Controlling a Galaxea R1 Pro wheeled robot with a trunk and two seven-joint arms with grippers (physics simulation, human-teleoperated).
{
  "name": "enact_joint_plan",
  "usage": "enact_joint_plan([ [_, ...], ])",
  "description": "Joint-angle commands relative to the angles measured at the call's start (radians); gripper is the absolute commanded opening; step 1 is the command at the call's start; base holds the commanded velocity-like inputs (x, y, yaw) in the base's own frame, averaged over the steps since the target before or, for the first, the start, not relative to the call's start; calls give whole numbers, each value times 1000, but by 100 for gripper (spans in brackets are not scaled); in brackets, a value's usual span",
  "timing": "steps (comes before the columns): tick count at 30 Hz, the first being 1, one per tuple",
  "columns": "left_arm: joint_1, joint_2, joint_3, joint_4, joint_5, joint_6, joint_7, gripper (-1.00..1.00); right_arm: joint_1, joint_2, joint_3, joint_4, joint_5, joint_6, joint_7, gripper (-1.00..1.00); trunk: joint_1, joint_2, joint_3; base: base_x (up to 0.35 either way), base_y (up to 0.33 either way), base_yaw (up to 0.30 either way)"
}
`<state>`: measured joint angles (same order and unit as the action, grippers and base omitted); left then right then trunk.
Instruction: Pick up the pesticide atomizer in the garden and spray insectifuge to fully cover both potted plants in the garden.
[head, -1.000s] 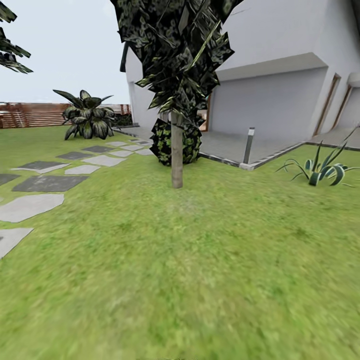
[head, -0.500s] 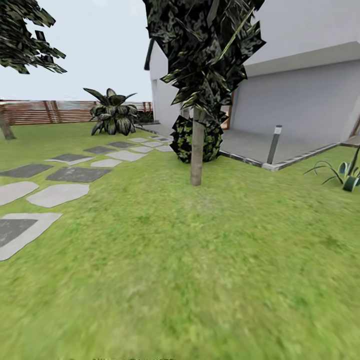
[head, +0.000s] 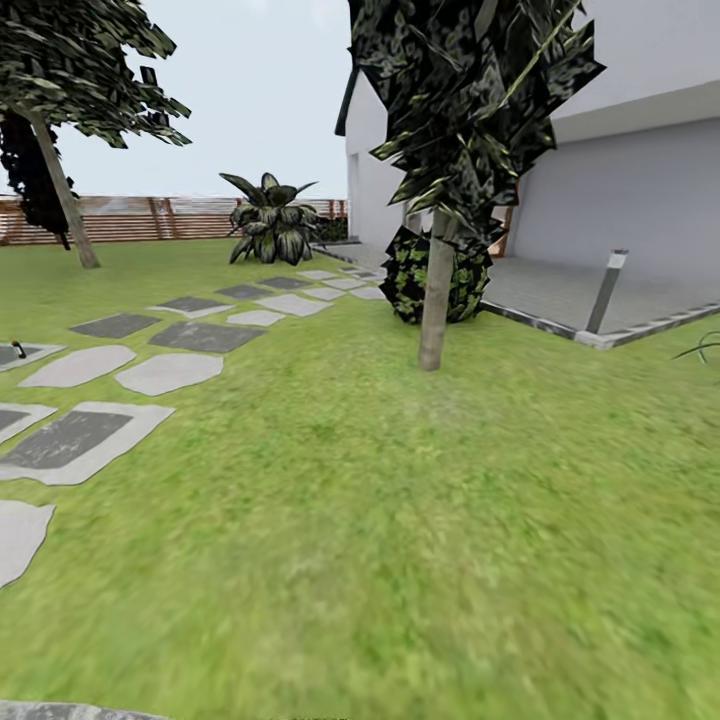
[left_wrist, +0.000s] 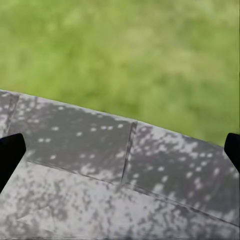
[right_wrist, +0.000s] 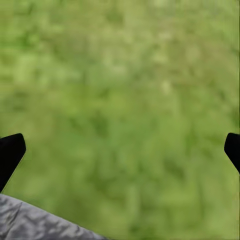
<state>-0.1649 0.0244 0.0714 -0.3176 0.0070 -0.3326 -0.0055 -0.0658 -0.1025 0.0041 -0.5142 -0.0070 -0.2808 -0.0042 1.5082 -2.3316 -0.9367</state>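
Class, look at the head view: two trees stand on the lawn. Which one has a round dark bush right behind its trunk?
The nearer tree, right of centre by the house, has the bush behind its trunk. The far tree at left leans before the fence.

No readable text, labels, brands, numbers or signs anywhere. House wall (head: 640, 190): plain, no number, no plate. Bollard lamp (head: 606, 291): unmarked. Wooden fence (head: 180, 218): bare slats. Stepping stones (head: 170, 372): speckle only, no lettering. Wrist views: blurred grass and grey paving, nothing written.
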Motion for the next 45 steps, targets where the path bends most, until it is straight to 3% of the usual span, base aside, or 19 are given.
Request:
enact_joint_plan([
  [1,-1,0,2,1,1,-3,-1,100,0,0,0,0,-1,-3,0,100,0,0,-2,0,0,268],
  [5,-1,0,6,1,1,-4,-1,100,0,0,0,0,-1,-3,0,100,0,0,-5,0,0,268],
  [13,-1,-1,58,0,0,-5,-2,100,0,0,1,-1,-1,-3,0,100,0,0,-10,0,0,208],
  [18,-19,-11,57,-11,-4,-4,-2,100,0,1,-1,-3,-3,-4,0,100,0,0,-10,0,0,20],
  [27,-117,-1,59,-8,-3,-3,-2,100,0,2,-3,-77,-5,-36,1,100,0,0,-10,142,145,2],
  [45,-125,-1,58,-8,-5,-5,-2,100,-3,-1,-3,-123,-1,-44,0,100,0,0,-10,295,162,0],
])
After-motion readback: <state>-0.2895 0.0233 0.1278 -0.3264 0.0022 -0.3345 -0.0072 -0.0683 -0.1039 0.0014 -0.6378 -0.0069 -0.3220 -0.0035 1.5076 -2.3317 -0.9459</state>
